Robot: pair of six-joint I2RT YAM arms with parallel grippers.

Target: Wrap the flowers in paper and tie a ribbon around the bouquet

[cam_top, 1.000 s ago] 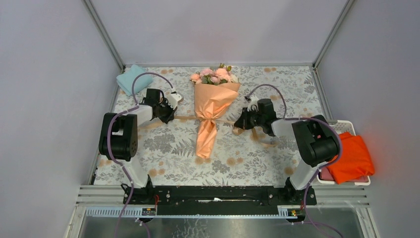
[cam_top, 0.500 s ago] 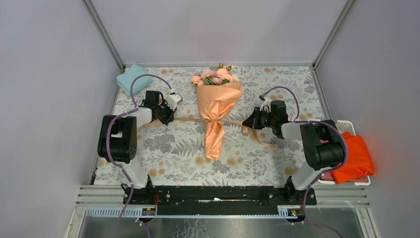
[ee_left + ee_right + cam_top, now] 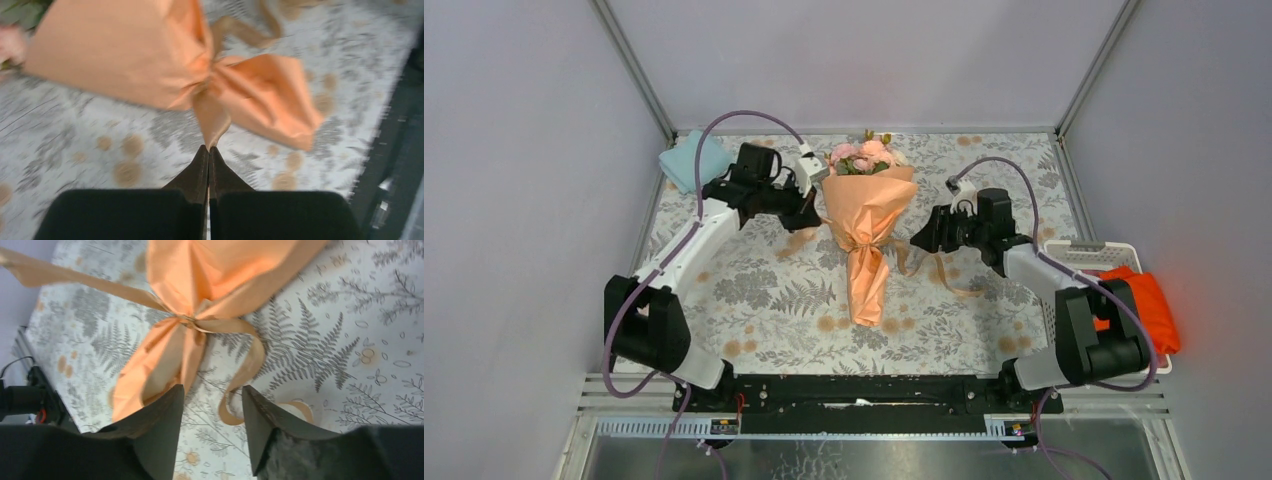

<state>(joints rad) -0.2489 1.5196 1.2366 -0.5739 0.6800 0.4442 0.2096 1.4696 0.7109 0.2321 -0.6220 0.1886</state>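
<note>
Nearest, the flared tail of the large peach-orange crinkly wrapping paper [image 3: 867, 295] points toward the arm bases on the grey fern-print tablecloth [image 3: 764, 300]. At the right edge, a bright orange cloth [image 3: 1139, 315] spills from a white plastic basket [image 3: 1084, 247]. Just beyond the tail, the narrow tan-brown ribbon [image 3: 256, 352] cinches the waist of the paper-cone bouquet [image 3: 864, 210], which lies flat at mid-table. To its right, the right gripper [image 3: 212, 388] stands with jaws apart, grasping nothing; a loose ribbon tail curls on the cloth ahead of it. To its left, the left gripper [image 3: 208, 149] is clenched on the other ribbon end, which runs straight from the waist to its tips. Farther back, pink, peach and cream artificial roses [image 3: 862, 156] fill the cone's wide mouth, and a folded light-blue cloth [image 3: 692, 160] lies in the far left corner
</note>
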